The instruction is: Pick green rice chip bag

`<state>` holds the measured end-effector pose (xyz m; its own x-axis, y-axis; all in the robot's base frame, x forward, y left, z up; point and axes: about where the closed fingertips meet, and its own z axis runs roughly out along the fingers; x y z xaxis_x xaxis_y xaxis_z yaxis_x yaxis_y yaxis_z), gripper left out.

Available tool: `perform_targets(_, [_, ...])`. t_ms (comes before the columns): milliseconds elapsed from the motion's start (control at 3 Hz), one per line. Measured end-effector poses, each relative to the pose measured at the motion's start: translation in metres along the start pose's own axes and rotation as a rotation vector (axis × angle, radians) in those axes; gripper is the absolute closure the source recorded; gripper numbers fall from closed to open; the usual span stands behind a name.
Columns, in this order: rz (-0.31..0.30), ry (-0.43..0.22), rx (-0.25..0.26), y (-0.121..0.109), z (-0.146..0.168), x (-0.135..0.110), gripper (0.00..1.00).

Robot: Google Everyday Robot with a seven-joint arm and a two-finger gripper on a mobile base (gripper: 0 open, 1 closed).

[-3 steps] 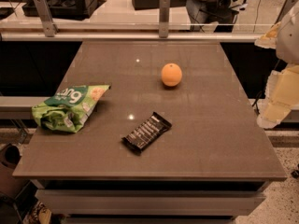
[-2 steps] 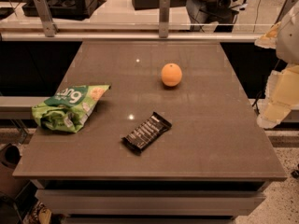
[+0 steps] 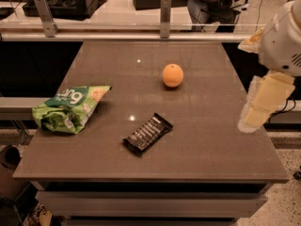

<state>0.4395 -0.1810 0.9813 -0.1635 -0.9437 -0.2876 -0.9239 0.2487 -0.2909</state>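
The green rice chip bag (image 3: 69,108) lies crumpled at the left edge of the brown table (image 3: 211,140). It is light green, with a dark-green patch and white letters facing up. My gripper (image 3: 256,112) hangs from the white arm at the far right, over the table's right edge. It is well away from the bag and holds nothing. Nothing covers the bag.
A black candy bar (image 3: 147,133) lies near the table's middle front. An orange (image 3: 172,75) sits behind it, right of centre. A metal rail with posts (image 3: 164,13) runs along the far edge. A person stands beyond it.
My gripper has shifted a little to the left, toward the table. The bag, the candy bar and the orange have not moved.
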Motion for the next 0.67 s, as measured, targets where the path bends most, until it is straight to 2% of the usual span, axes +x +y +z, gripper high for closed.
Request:
perform_targets(333, [-0.001,-0.103,-0.007,0.011,0.023,-0.03,0.0])
perform_targets(667, [0.001,-0.218,0.008,0.019,0.043,-0.067,0.0])
